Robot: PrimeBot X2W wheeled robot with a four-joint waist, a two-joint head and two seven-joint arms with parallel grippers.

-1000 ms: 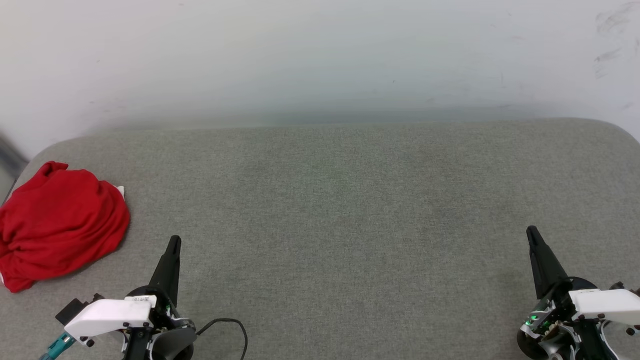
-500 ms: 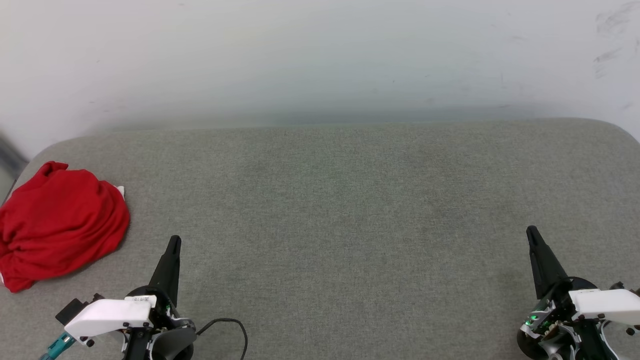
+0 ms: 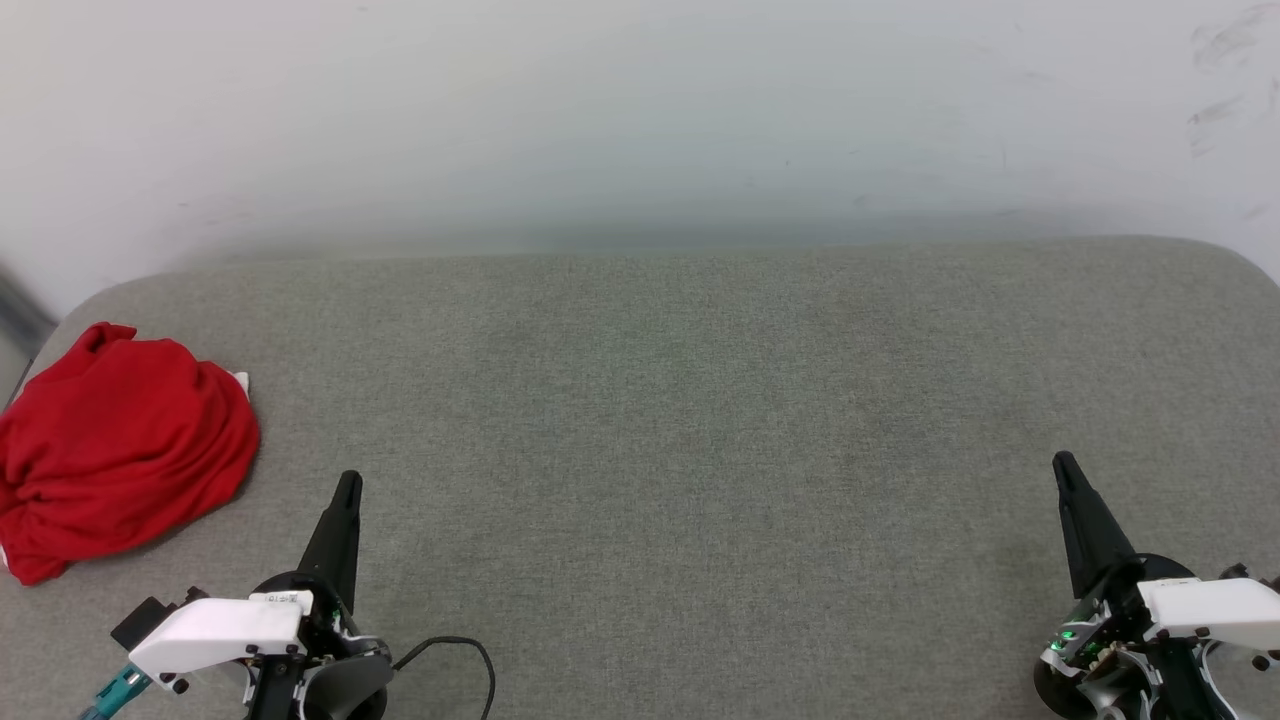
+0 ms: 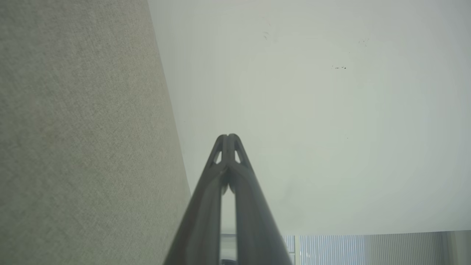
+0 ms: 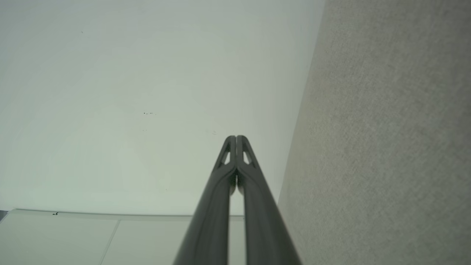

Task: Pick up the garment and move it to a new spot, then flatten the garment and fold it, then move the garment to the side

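Note:
The garment (image 3: 118,446) is a crumpled red heap with a sliver of white at its upper right, lying at the far left edge of the grey cushioned surface (image 3: 680,420) in the head view. My left gripper (image 3: 348,482) rests shut at the lower left, right of the heap and apart from it. My right gripper (image 3: 1062,464) is shut at the lower right, far from the garment. In the left wrist view my left gripper (image 4: 228,137) has its tips pressed together with nothing held. In the right wrist view my right gripper (image 5: 236,138) is likewise shut and empty.
A pale wall (image 3: 640,110) rises behind the grey surface, whose corners are rounded at both back ends. A black cable (image 3: 470,655) loops beside my left wrist. The wrist views show the grey fabric (image 4: 73,147) against the wall (image 5: 128,92).

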